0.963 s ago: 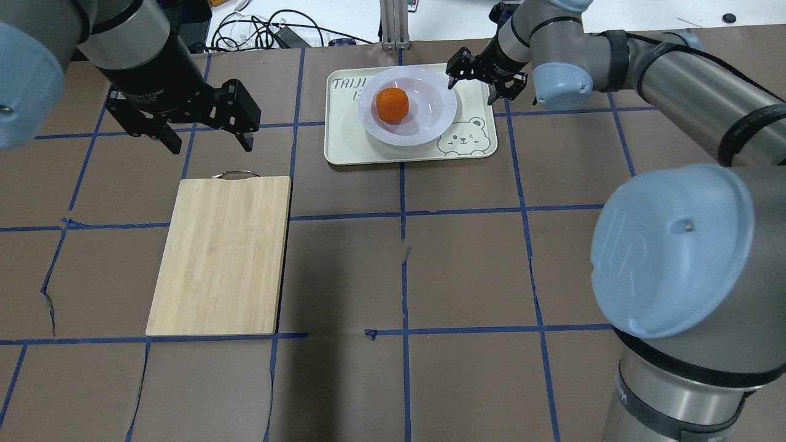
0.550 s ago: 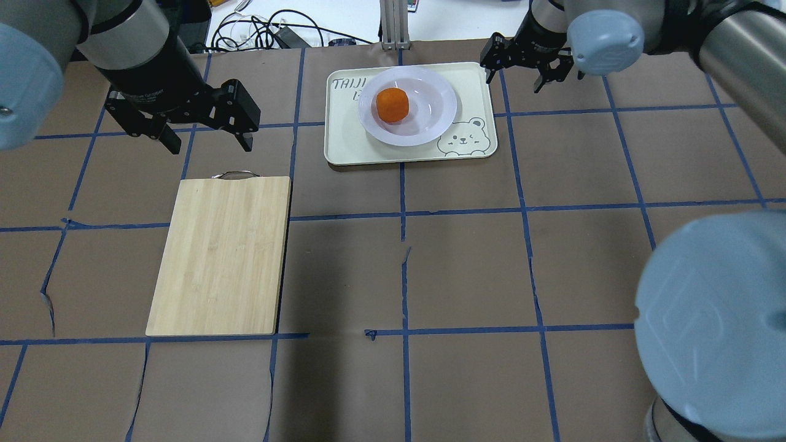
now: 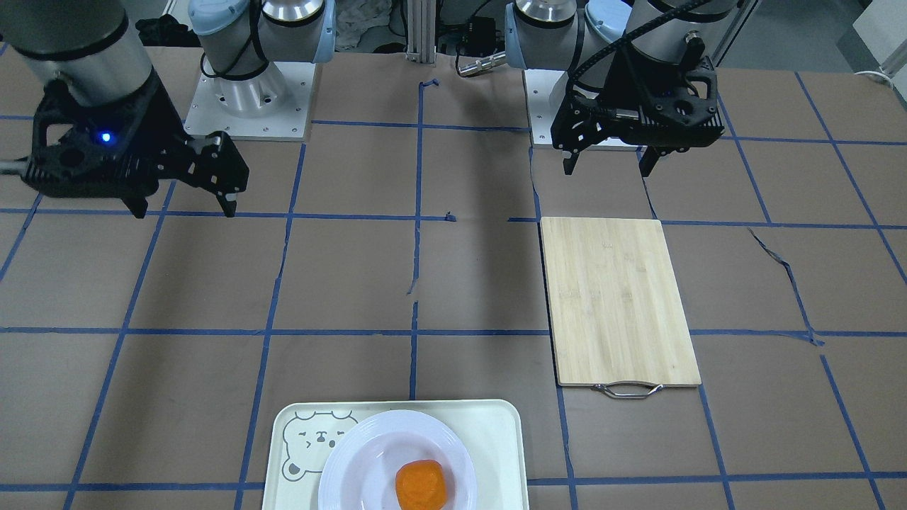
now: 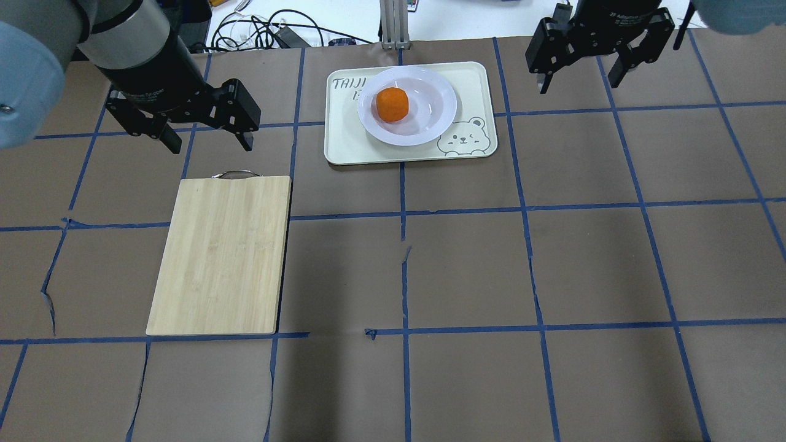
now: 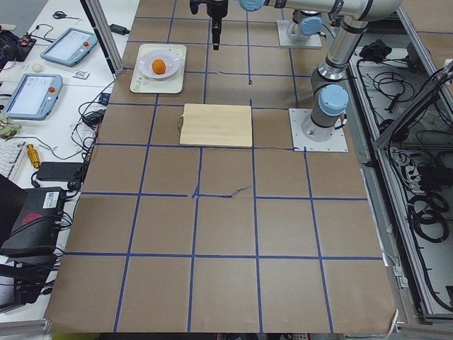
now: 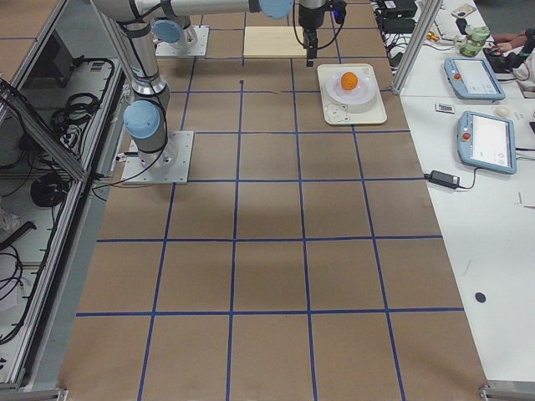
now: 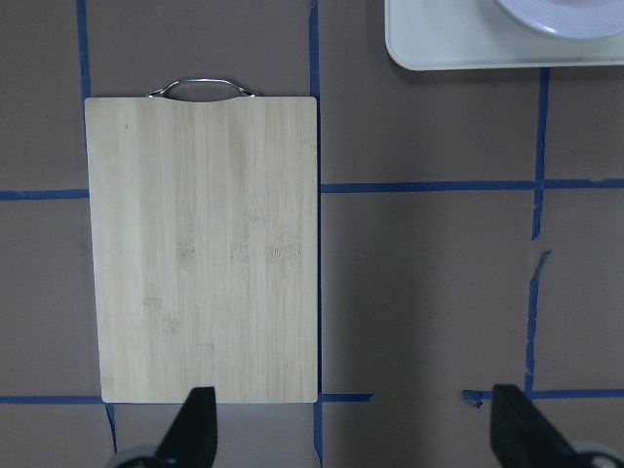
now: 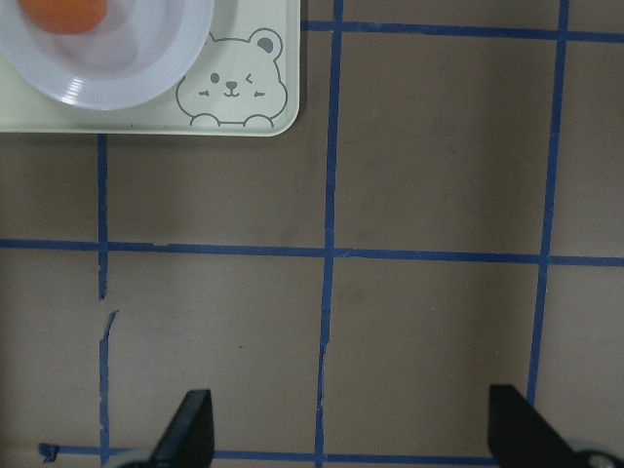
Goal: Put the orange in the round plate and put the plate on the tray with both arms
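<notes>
Covering the table (image 4: 466, 264) is a matte brown sheet, split into squares by blue tape lines (image 4: 466, 212). The tape is torn in several spots, e.g. near ctr and toward the overhead view's left edge. Beyond the far edge: white bench w/ cable clutter (image 4: 270, 34) and an aluminium post (image 4: 393, 24). Side views show teach pendants (image 6: 489, 142) on that bench and a cable trough (image 5: 417, 177) behind the robot.

Tray (image 4: 344, 138): pale cream-green, rect., rounded corners, smooth raised lip. Grey bear face (image 4: 465, 136) printed in one corner, lettering (image 4: 344, 83) in another. Sits flat at far-ctr of table.

Round plate (image 4: 437, 104): white, glossy, ridged rim, shallow well. Rests on the tray over most of its middle; rim hides part of the lettering.

Orange (image 4: 392, 104): bright, roundish, slightly lumpy skin. Lies in the plate's well, off-ctr toward the lettering side.

Cutting board (image 4: 221, 255): light bamboo, rect., visible grain, thin metal handle (image 4: 235, 175) at far end. Flat on table on robot's left, well apart from tray.

Left gripper (image 4: 210, 146): black, fingers spread wide, nothing btwn them. Hangs over bare table just past the board's near end.

Right gripper (image 4: 578, 86): black, fingers spread wide, empty. Hangs over bare table off the tray's right end, clear of tray and plate.
</notes>
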{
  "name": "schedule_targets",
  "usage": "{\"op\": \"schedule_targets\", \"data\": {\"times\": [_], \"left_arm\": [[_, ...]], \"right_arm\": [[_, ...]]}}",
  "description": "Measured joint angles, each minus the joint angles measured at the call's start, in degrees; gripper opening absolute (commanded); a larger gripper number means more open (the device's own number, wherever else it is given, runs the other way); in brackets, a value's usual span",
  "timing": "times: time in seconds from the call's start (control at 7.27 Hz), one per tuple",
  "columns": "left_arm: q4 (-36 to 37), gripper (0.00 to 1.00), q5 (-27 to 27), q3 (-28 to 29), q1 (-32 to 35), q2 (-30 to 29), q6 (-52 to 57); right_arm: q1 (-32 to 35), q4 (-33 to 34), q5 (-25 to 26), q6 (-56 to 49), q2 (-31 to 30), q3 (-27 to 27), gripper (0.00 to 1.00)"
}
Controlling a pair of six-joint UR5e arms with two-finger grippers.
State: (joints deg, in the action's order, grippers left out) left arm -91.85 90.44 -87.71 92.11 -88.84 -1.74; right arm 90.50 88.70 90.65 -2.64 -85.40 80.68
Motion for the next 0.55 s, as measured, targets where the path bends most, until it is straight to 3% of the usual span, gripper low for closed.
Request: {"op": "schedule_targets", "data": {"times": [0.55], "left_arm": [[0.0,1.0,0.0,0.0,0.0,0.1,0.0]], "right_arm": [[0.2,1.1,0.2,-1.1,-3.5,3.0,1.0]]}}
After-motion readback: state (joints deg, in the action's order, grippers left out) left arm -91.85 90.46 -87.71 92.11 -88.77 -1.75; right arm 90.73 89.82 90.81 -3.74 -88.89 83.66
